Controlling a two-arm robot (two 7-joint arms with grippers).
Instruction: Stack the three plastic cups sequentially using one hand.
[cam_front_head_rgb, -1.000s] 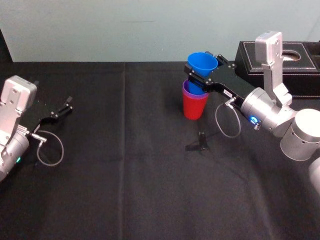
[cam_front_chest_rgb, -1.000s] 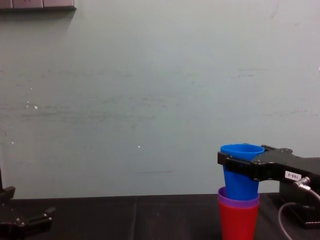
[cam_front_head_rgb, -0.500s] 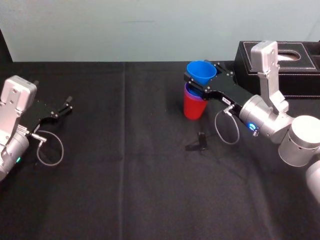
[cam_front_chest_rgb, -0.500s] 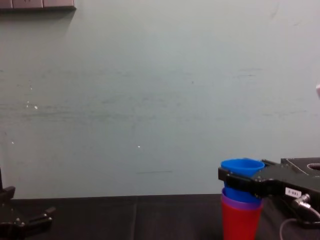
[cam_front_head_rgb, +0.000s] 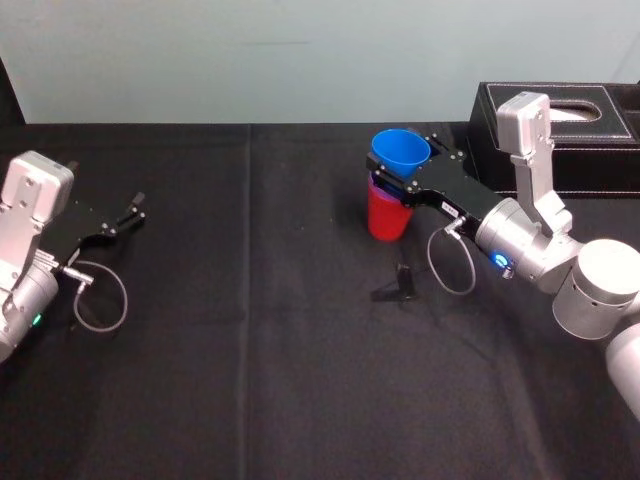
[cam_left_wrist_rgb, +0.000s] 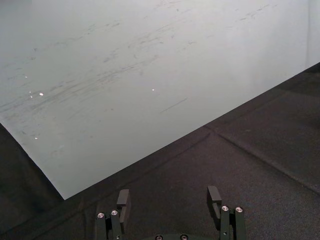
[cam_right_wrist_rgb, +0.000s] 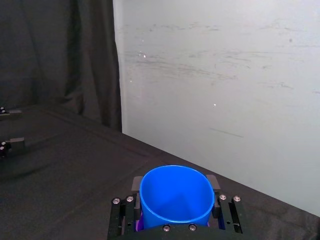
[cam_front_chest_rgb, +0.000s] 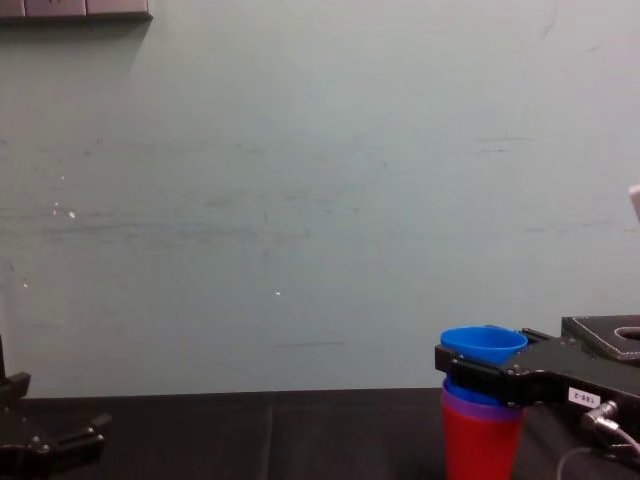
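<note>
Over red cup (cam_front_head_rgb: 387, 218), right gripper (cam_front_head_rgb: 402, 168) clamps blue cup (cam_front_head_rgb: 400, 150); label (cam_front_chest_rgb: 580, 396) unreadable.

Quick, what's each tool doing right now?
Left tool: open, empty.
Right tool: closed on the blue cup.

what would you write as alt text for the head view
The right gripper holds a blue cup by its rim, seated in a stack with a red cup outermost, on a black table. The left gripper rests open at the far left; a black box sits behind the right arm.
</note>
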